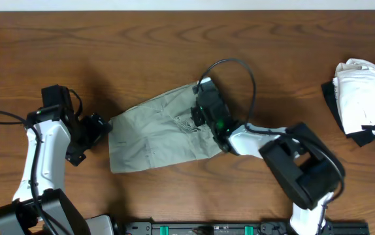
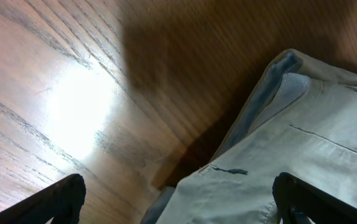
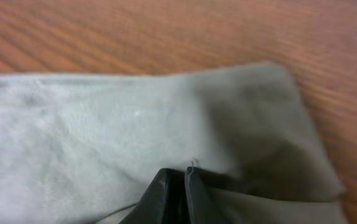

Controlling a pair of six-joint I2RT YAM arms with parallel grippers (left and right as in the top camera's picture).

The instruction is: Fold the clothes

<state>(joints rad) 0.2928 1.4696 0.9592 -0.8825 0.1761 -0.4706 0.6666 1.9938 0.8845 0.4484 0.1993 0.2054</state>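
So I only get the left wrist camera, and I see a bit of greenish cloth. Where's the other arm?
Observer: The right gripper sits on the khaki garment, near its far right corner, fingers closed together.
Operator: Is there more stuff to fold?
Observer: A pile of white and black clothes lies at the table's right edge, apart from the garment.

Open table (white pile rightward)
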